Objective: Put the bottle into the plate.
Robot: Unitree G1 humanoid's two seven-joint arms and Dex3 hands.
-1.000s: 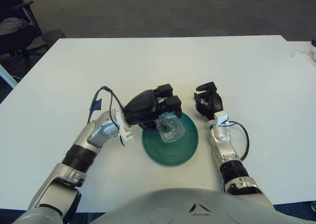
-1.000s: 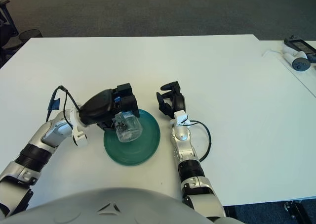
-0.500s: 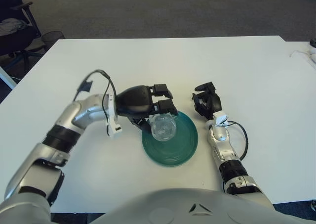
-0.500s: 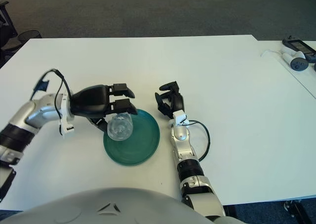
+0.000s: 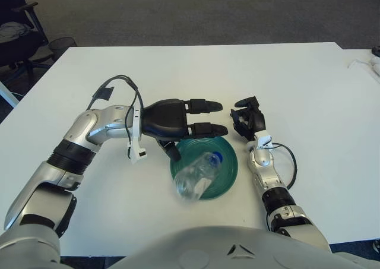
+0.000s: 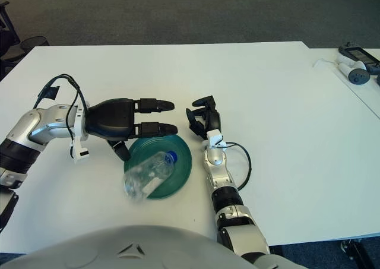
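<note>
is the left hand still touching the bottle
Apart. In the left eye view the left hand has its fingers spread straight above the plate, and green plate shows between them and the bottle lying below.

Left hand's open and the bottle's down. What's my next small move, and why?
Probably draw the left hand back toward the robot's left. Its fingers are spread and hold nothing, and the bottle lies on its side on the green plate, its base past the near rim. The right hand sits beside the plate.

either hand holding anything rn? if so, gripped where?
Nothing held. Left hand is open above the plate's far edge; the bottle lies loose on the plate. Right hand, right of the plate, holds nothing.
</note>
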